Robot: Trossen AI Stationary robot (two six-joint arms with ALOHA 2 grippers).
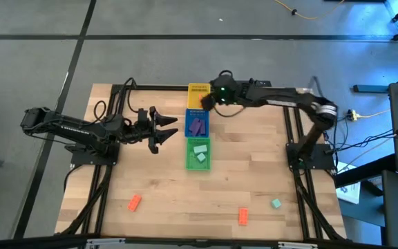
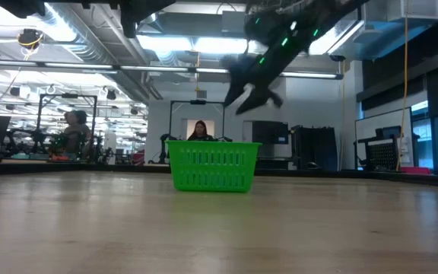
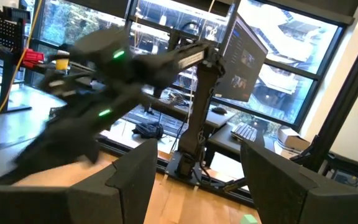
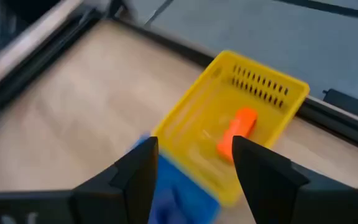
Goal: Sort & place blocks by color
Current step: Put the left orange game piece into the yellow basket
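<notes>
- Fingers of right gripper (image 4: 194, 165) released, empty, above yellow tray (image 1: 198, 90) w/ orange block (image 4: 237, 133) inside.
- Left gripper (image 1: 168, 128) released, at 9 o'clock of trays.
- Loose blocks at 6 o'clock; teal block (image 1: 276, 203) nearer right arm.

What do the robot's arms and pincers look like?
Both arms are black and slim, built of jointed segments. The left pincer ends in two dark, pointed fingers. The right pincer looks the same, with small green lights glowing on its wrist. Black cables trail along the table edges.

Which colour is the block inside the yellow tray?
Orange block; the right wrist view shows it best.
</notes>
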